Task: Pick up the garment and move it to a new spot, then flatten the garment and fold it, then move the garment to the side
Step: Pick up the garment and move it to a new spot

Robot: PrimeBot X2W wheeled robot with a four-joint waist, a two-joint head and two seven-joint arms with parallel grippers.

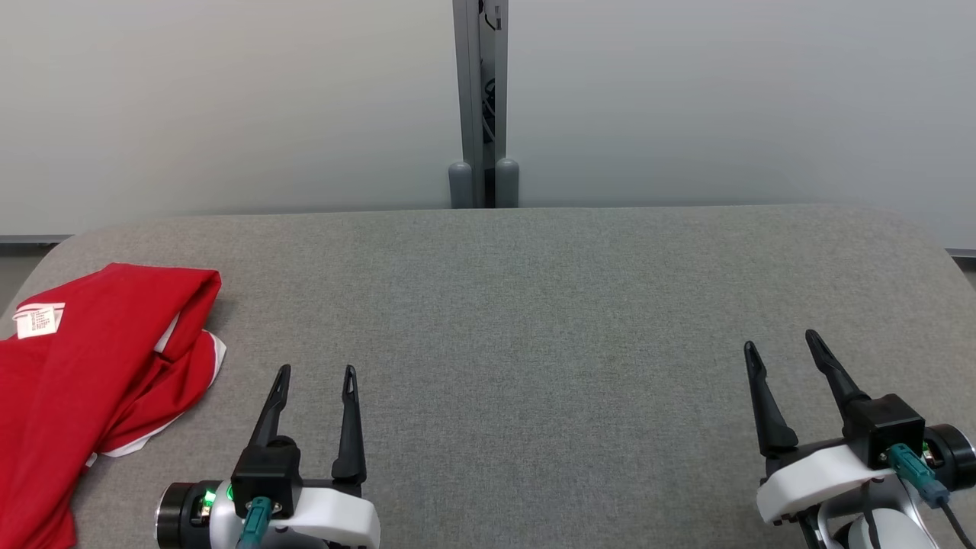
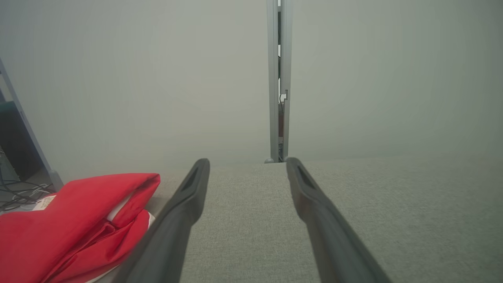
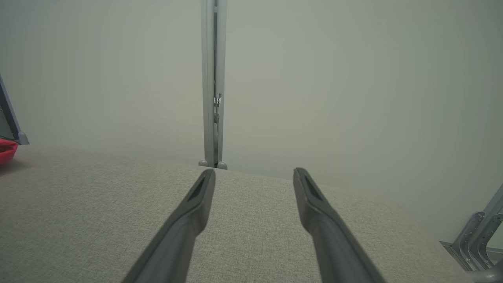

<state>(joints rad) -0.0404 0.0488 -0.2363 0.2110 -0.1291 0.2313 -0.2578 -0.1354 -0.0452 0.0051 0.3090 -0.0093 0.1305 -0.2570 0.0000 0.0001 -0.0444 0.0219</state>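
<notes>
Garment is red w/ white trim, bunched in a heap at the far left of the bench. Part of it runs off the view's left edge, and a white label faces up. Nothing's flattened or folded, so we reckon this is the start spot and the pick-up hasn't begun. The grey middle of the bench is prob. where we'd carry it.

Left fingers sit low at the near edge, just right of the heap and not touching it, spread wide w/ nothing between them. On the left wrist cam the garment lies off to the side of the left-hand finger, so we're pointing past it, not at it.

Right fingers are well apart from the cloth, over on the far right. They're also released and empty, tips angled a bit left.

Both arms look parked in a ready pose, fingers pointing fwd along the bench toward the back wall. Our guess is the left arm is the closer one, so it'd need to swing left and dip to catch a fold.
</notes>
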